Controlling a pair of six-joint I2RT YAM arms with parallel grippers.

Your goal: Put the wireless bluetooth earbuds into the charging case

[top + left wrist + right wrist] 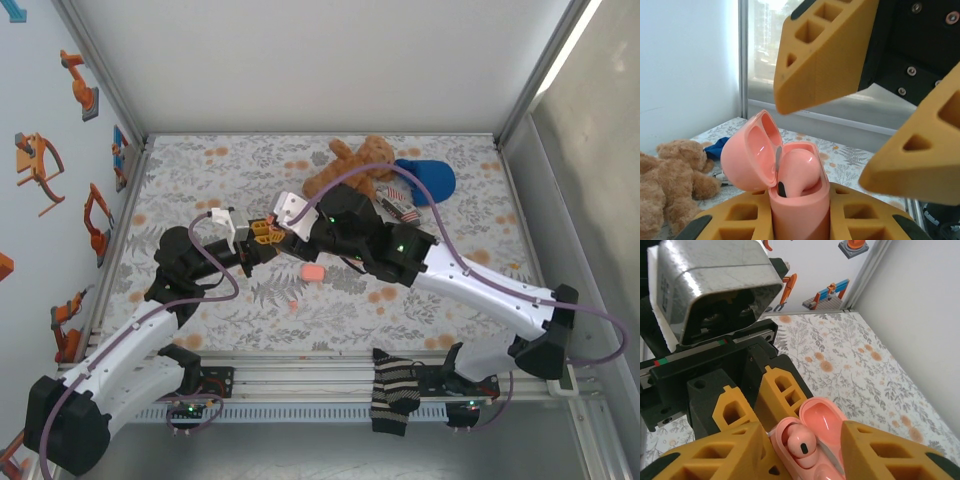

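One earbud [799,167] sat in a well of the charging case [800,215], rounded top sticking up and not flush. From the right wrist cam, same bud, dark oval spot facing up. The lid [747,157] was flipped open, leaning back on its hinge.

Case was off the surface [200,160], upright, clamped btw the fingers [732,220] of the left pincer [800,222], which was closed tight on the case body from both sides.

Right pincer [867,107] hovered just above, jaws parted w/ nothing in them. It straddled the case, no visible grip on bud or lid.

From overhead, both pincers met mid-surface, just in front of the teddy bear [350,165].

Nearer the arms, on the floral surface, lay a spare pink case [313,272]. Near that, a bit closer in, was a loose earbud [294,303].

A blue item [428,180] lay beside the bear, on the right.

Striped sock [394,395] hung over the front rail [300,375], right of centre.
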